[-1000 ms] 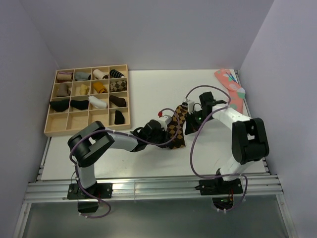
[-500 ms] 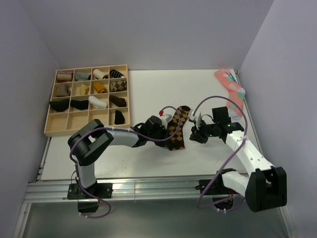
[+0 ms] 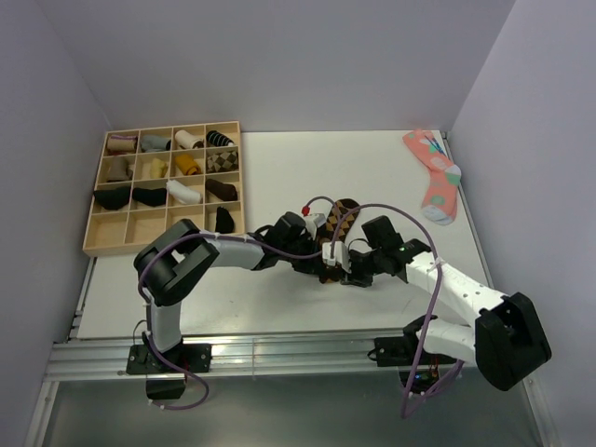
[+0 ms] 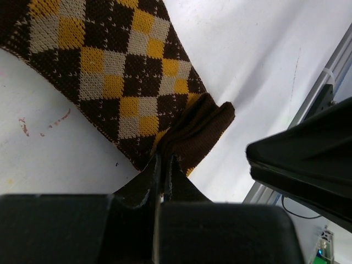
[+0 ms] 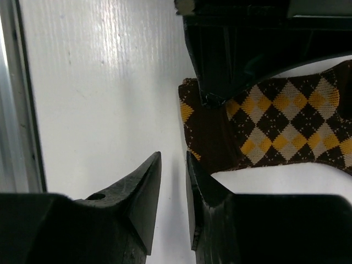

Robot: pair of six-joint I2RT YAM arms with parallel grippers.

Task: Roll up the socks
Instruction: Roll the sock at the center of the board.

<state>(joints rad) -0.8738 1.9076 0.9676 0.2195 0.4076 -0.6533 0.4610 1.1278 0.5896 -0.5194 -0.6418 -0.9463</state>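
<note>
The left gripper point(image 4: 163, 165) is pinching the folded dark end of the argyle socks point(image 4: 115, 82), its fingers pressed together on the knit. The right gripper point(image 5: 173, 181) is hovering just beside that end, fingers nearly together and holding nothing. The socks are lying flat on the table point(image 3: 279, 168), mid-table between both arms, well apart from the pink sock point(image 3: 435, 177).

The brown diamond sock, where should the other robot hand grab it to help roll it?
Probably the plain brown end of the argyle sock, which lies flat and nearest the right gripper. Come from the side with the metal rail, low over the table. The left gripper already pinches a fold there, so grab beside it.
</note>
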